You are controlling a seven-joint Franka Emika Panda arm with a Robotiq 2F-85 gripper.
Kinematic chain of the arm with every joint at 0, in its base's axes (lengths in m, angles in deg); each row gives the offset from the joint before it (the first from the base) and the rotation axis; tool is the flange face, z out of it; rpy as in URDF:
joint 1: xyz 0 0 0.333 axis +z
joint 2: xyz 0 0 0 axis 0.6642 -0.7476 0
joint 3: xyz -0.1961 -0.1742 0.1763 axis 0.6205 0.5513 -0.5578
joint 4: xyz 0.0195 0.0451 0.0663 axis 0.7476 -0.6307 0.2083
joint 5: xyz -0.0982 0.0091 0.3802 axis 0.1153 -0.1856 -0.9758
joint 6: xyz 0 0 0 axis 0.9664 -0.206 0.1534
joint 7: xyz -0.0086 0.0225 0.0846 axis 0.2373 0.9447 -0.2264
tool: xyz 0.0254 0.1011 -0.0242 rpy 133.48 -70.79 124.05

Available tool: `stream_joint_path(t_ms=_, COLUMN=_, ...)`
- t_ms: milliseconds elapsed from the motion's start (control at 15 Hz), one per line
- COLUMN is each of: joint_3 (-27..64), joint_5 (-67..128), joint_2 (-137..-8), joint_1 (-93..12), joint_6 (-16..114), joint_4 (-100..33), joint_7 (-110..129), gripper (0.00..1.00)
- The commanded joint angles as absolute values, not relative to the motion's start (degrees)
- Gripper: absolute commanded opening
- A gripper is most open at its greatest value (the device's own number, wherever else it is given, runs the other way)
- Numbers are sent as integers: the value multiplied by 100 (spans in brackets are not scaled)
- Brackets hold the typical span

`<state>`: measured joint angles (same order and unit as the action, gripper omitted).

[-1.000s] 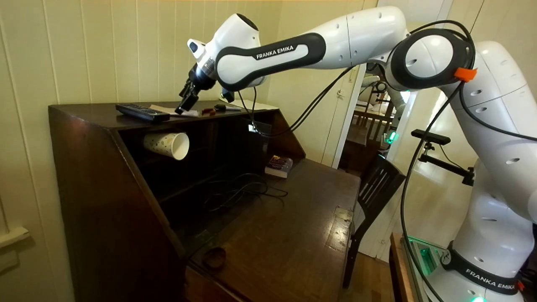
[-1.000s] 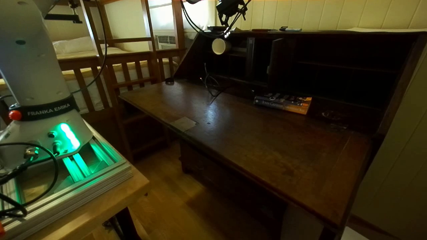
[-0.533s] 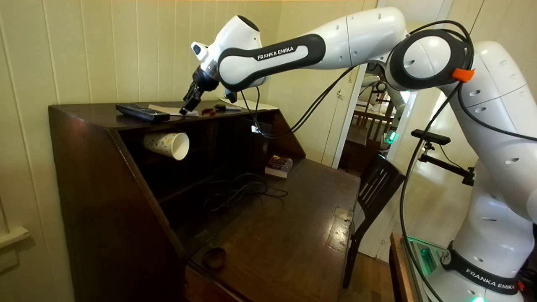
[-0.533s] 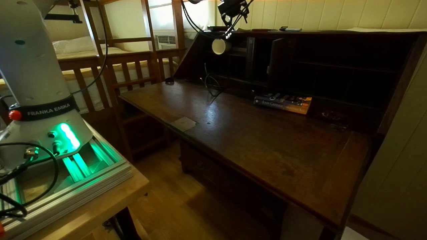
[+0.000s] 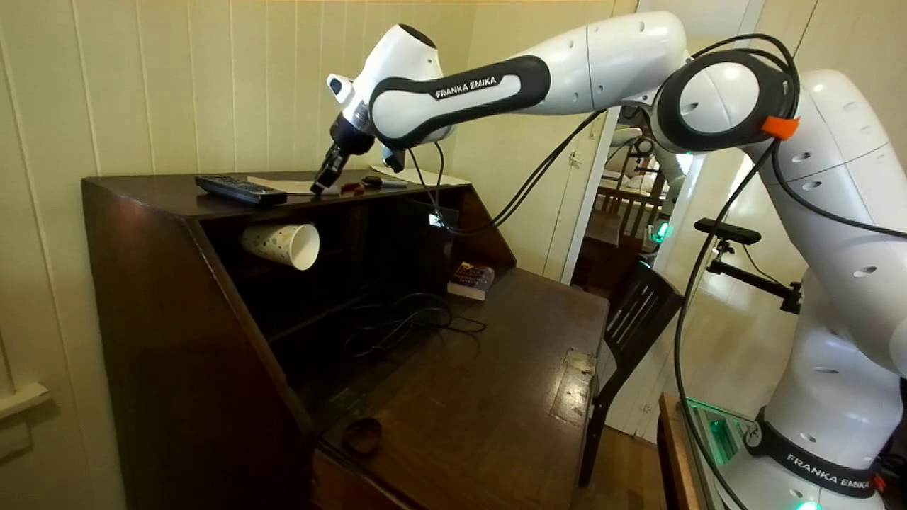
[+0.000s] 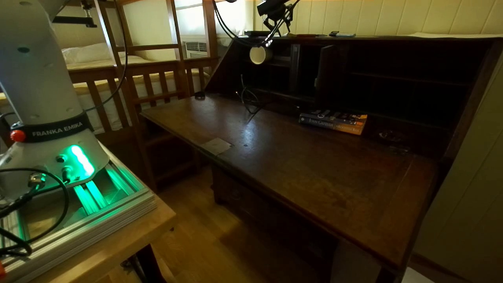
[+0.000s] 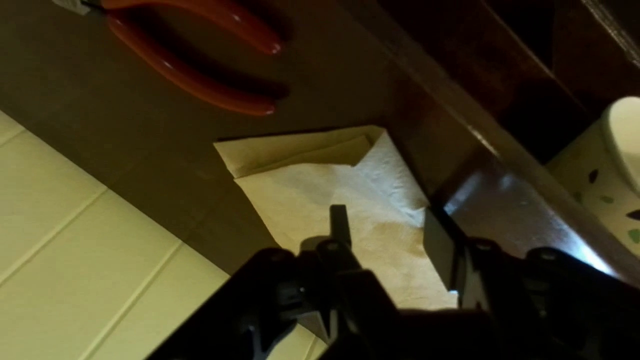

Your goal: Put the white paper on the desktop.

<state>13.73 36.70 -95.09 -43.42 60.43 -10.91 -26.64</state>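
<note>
The white paper [image 7: 305, 205], creased and with one end folded over, lies on the narrow top shelf of the bureau. In an exterior view that paper [image 5: 280, 185] shows as a thin pale strip. My gripper [image 7: 385, 220] is right over it, fingers spread apart, with paper visible in the gap. The right finger [image 7: 440, 245] is at the sheet's edge, by a small buckle. Whether the fingertips touch the paper I cannot tell. In an exterior view the gripper [image 5: 320, 185] points down at the shelf's front edge. Below stretches the brown desktop [image 6: 298, 157].
Red-handled pliers [image 7: 190, 75] lie beside the paper, and a black remote [image 5: 241, 190] sits on the shelf too. A patterned cup [image 5: 280, 244] juts from a cubbyhole beneath. A book [image 6: 332, 122] and loose black cables [image 5: 418, 319] are on the desk. Arm cables hang before the shelf.
My gripper has shifted slightly to the right along the shelf edge in both exterior views. Its fingers have drawn closer together.
</note>
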Motion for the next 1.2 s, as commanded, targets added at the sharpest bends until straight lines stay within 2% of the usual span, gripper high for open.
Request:
stream_joint_path(t_ms=0, joint_3=1388, joint_5=3751, joint_2=-9622, joint_1=-4339, joint_6=5618, joint_4=-756, joint_7=-2299, gripper=44)
stream_joint_path(t_ms=133, joint_3=1164, joint_5=3451, joint_2=-9483, joint_1=-4430, joint_6=5241, joint_4=-733, joint_7=-2234, gripper=71)
stream_joint_path(t_ms=200, joint_3=1045, joint_5=3238, joint_2=-9400, joint_1=-4475, joint_6=4950, joint_4=-681, joint_7=-2130, gripper=71)
stream_joint_path(t_ms=467, joint_3=854, joint_5=2561, joint_2=-9274, joint_1=-4528, joint_6=4396, joint_4=-352, joint_7=-1575, gripper=97)
stream_joint_path(t_ms=733, joint_3=962, joint_5=2570, joint_2=-9277, joint_1=-4515, joint_6=4436, joint_4=-79, joint_7=-1622, gripper=100)
stream_joint_path(t_ms=1133, joint_3=1255, joint_5=3211, joint_2=-9367, joint_1=-4618, joint_6=3128, joint_4=471, joint_7=-2788, gripper=100)
